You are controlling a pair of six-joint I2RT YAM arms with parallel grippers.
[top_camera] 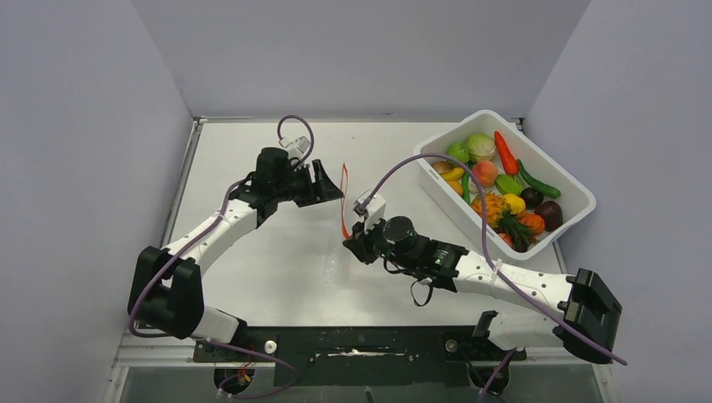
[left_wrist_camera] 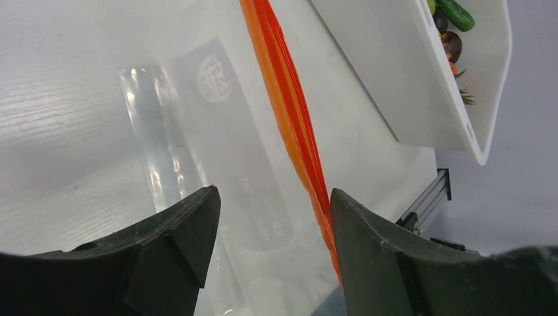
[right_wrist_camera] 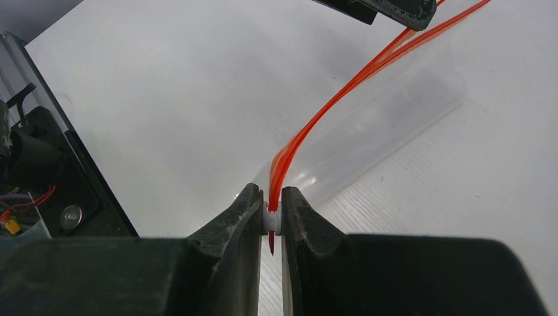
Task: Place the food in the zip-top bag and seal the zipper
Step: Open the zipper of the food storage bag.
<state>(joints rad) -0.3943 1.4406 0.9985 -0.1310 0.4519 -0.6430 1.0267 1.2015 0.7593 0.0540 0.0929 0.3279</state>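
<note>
The clear zip-top bag (left_wrist_camera: 224,151) hangs between my two grippers above the table, and I see no food in it. Its red-orange zipper (top_camera: 342,201) runs from one gripper to the other. My right gripper (right_wrist_camera: 271,204) is shut on the zipper's white end piece (right_wrist_camera: 271,220) at the near end. My left gripper (left_wrist_camera: 273,204) is open at the far end, with the zipper (left_wrist_camera: 289,112) lying against the inner face of its right finger. The food lies in the white tub: a red carrot (top_camera: 505,153), a peach (top_camera: 484,173), a green ball (top_camera: 458,152) and an orange bumpy fruit (top_camera: 489,206).
The white tub (top_camera: 579,195) stands at the back right, right of both grippers. Its wall (left_wrist_camera: 395,79) shows close to the bag in the left wrist view. A metal rail and black mounts (right_wrist_camera: 72,197) run along the table's near edge. Grey walls enclose the table.
</note>
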